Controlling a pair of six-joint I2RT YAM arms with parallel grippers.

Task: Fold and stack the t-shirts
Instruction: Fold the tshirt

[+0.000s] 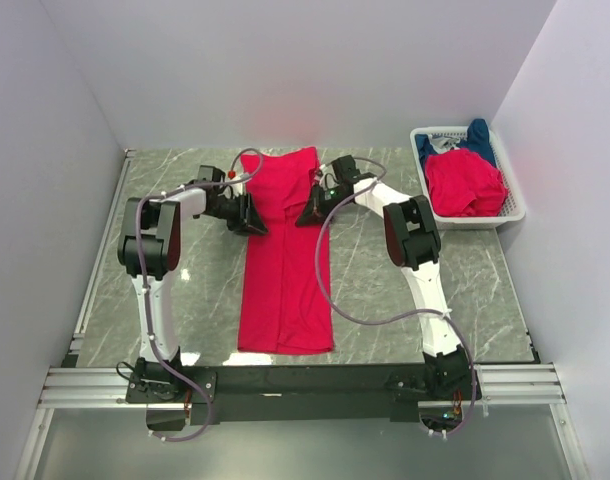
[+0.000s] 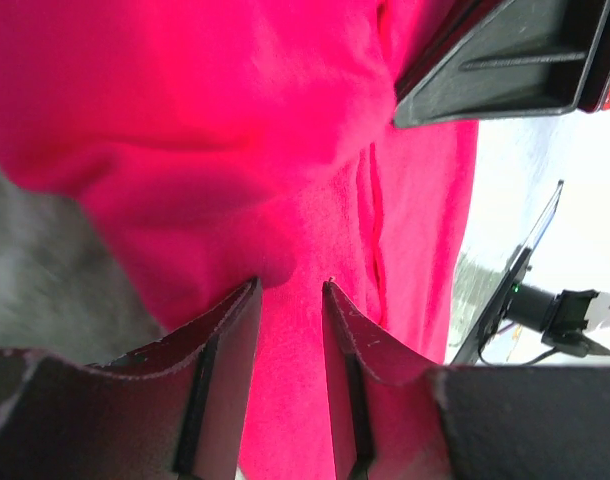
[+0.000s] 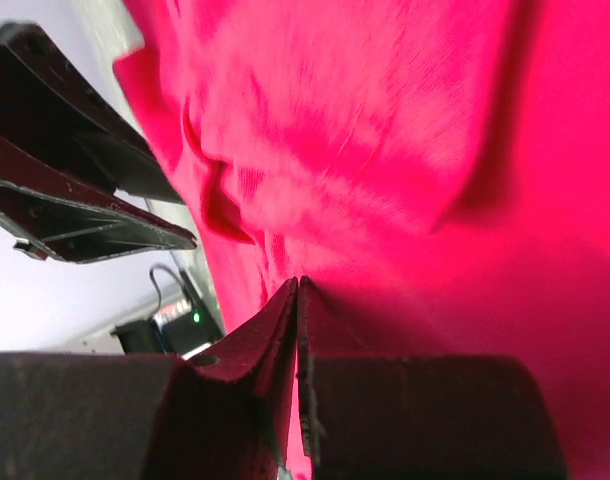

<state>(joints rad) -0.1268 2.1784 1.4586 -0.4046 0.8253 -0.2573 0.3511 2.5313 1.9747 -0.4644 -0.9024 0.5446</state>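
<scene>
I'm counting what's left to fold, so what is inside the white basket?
A crumpled red shirt lies on top in the basket, and a dark blue shirt shows at the far end. Anything beneath them is covered, so I cannot tell if more lie there.

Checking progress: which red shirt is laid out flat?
The red shirt stretched lengthwise on the table; the other red shirt lies crumpled in the basket beside the blue one.
</scene>
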